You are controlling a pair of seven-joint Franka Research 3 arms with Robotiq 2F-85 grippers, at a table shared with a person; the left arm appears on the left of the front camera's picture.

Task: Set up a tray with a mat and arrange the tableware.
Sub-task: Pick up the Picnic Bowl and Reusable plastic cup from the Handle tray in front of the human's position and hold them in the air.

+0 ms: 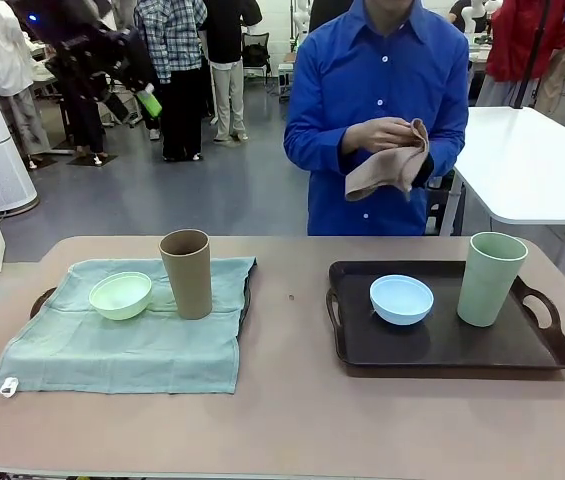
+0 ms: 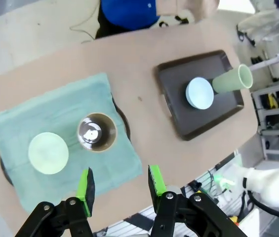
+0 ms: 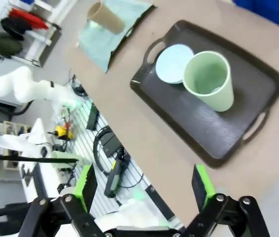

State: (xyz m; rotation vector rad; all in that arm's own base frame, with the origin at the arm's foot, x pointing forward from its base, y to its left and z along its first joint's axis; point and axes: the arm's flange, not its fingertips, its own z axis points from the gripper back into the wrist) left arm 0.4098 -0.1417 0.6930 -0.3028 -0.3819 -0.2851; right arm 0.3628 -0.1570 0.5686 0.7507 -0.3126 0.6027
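Two pieces stand on the dark tray (image 1: 442, 345): a blue bowl (image 1: 402, 299) mid-tray, a green cup (image 1: 490, 278) at its right end. Left of it, a green mat (image 1: 122, 350) (over a second tray (image 1: 40, 300)) holds a green bowl (image 1: 120, 295) and brown cup (image 1: 187, 273). Left claw (image 2: 119, 180) and right claw (image 3: 144, 180) gape open, empty.

I see a tan bench (image 1: 292, 420) with a dark tray (image 1: 402, 348) sitting flat on it. To the left of that dark tray, apart from it, lies a second tray (image 1: 42, 300), nearly covered by a pale green mat (image 1: 132, 350) whose front part spills onto the bench. Just off the dark tray's far left corner I can make out a small dark speck (image 1: 291, 297) on the bare surface.
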